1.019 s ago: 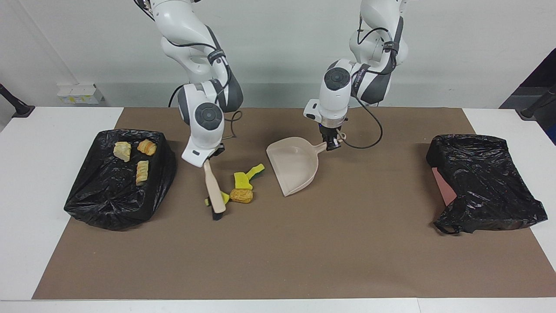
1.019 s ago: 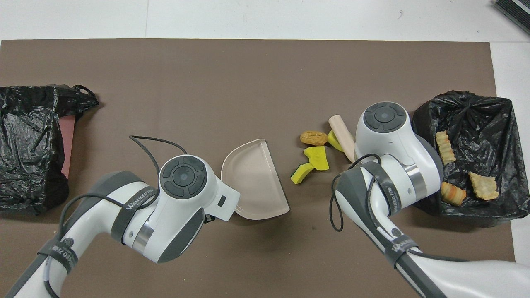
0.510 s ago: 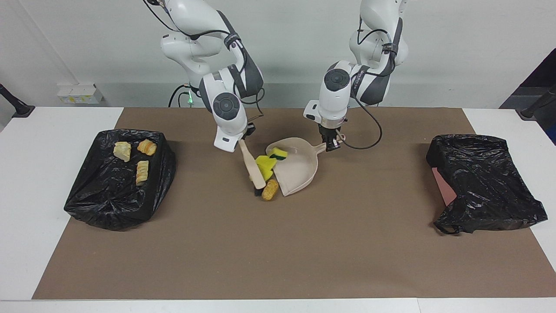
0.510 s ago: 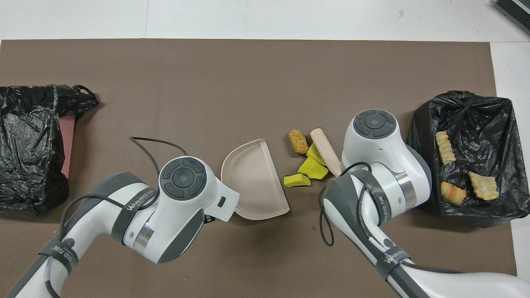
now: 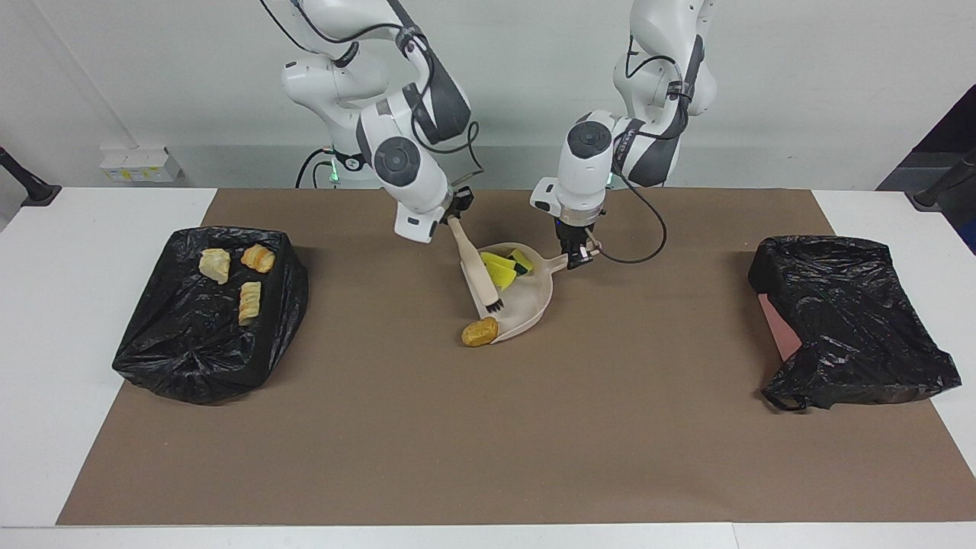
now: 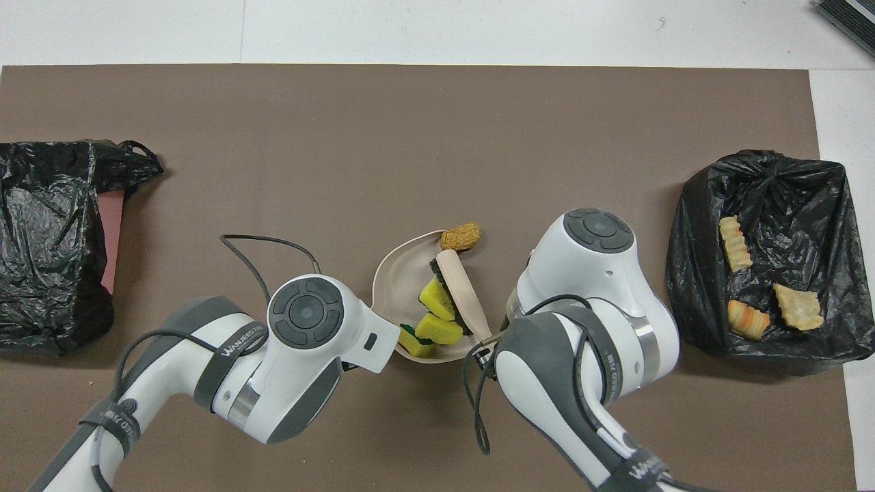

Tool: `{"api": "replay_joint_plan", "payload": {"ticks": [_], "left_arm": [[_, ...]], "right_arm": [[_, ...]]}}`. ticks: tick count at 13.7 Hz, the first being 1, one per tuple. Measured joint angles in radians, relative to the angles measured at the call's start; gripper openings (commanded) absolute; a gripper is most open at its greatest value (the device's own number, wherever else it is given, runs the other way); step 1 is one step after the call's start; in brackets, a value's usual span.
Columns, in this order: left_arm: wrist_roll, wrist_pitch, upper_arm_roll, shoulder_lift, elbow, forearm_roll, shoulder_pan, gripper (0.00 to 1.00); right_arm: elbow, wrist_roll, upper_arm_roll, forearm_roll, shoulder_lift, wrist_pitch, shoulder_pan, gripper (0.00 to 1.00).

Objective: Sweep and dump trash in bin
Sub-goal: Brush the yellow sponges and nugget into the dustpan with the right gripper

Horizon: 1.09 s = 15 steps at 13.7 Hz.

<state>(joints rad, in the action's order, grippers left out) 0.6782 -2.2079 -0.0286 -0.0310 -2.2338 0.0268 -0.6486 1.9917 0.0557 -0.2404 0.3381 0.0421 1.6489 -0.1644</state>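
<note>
Already a part of the work is done. Three pieces of trash (image 5: 235,280) lie in the black-lined bin (image 5: 152,358) at the right arm's end of the worktop (image 5: 488,457): one pale bread-like piece and two orange bread-like lumps. The yellow sponge pieces (image 5: 505,268), one with a green back, lie inside the beige dustpan (image 5: 530,305) in the middle of the worktop.

The right hand (image 5: 455,210) is closed on the handle of the brush (image 5: 479,280), and the bristles stand at the mouth of the dustpan, just beside the sponges. The left hand (image 5: 576,254) is closed on the dustpan's handle and holds it in place.

One orange bread-like lump (image 5: 479,332) is not yet inside: it lies on the brown mat, touching the lip of the pan at the corner farther from the robots, beside the brush head.

I judge that this lump must be swept in, and then the dustpan must be carried to a bin and tipped out. A second black bag (image 5: 854,320) lies at the left arm's end of the worktop, well apart from all this.
</note>
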Motion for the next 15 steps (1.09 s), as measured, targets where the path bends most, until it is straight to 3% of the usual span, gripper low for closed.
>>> {"api": "replay_joint_plan", "payload": {"ticks": [4, 8, 12, 15], "left_arm": [[-0.004, -0.003, 0.000, 0.002, -0.003, 0.000, 0.000, 0.00], [-0.011, -0.004, 0.000, 0.002, -0.005, 0.000, 0.000, 0.00], [-0.015, -0.004, 0.000, 0.002, -0.006, 0.000, 0.000, 0.00], [-0.015, -0.004, 0.000, 0.003, -0.007, 0.000, 0.000, 0.00]], "right_arm": [[-0.040, -0.009, 0.000, -0.199, -0.026, 0.009, 0.021, 0.00], [-0.042, -0.010, -0.003, -0.413, 0.042, 0.134, 0.010, 0.00], [-0.048, 0.008, -0.006, -0.449, 0.152, 0.190, -0.033, 0.00], [-0.054, 0.013, -0.014, -0.358, 0.156, 0.086, -0.069, 0.00]]}}
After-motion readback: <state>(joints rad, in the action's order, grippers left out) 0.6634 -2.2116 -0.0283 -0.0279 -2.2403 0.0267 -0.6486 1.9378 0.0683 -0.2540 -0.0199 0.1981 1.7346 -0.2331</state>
